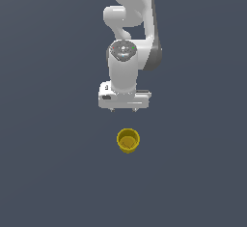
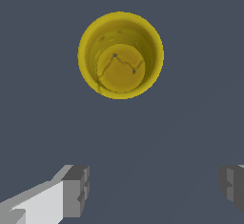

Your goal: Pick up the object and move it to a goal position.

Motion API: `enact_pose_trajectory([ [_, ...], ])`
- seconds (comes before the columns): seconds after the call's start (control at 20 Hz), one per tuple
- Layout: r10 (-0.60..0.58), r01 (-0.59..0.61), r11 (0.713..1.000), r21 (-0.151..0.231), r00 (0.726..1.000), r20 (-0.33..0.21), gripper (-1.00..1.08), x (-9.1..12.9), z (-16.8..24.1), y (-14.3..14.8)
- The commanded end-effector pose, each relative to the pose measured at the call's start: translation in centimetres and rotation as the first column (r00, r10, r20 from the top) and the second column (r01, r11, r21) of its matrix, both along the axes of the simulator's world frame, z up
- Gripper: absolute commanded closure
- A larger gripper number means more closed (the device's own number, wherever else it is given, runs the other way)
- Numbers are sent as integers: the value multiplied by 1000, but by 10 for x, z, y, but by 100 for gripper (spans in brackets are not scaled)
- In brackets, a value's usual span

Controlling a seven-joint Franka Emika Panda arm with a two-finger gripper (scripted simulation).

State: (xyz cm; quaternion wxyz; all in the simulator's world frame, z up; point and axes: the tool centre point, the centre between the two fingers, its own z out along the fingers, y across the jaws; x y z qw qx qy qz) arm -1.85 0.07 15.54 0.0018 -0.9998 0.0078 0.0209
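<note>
The cup (image 1: 128, 140) is set upright on the flat ground (image 1: 48, 173), with its open mouth turned up. Nothing is seen inside the cup. In the exterior view, the arm (image 1: 129, 37) is placed above the cup in the picture, and the end effector (image 1: 124, 109) is pointed down at the ground. The cup is found just below the end effector in that view, a little toward the exterior view's right, and the two are kept apart. In the wrist view, the two fingers (image 2: 76, 189) are spread wide, and the cup is not between them.
</note>
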Motion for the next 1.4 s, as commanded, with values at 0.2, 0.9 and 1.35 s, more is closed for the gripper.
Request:
enact_pose_trajectory([
  [0.2, 2, -2, 1000, 2, 1000, -2, -20, 0, 0, 1],
  [0.9, 51, -51, 999, 1, 999, -17, -20, 13, -2, 2],
  [1.35, 169, -169, 986, 1, 984, -53, -20, 44, -12, 1],
])
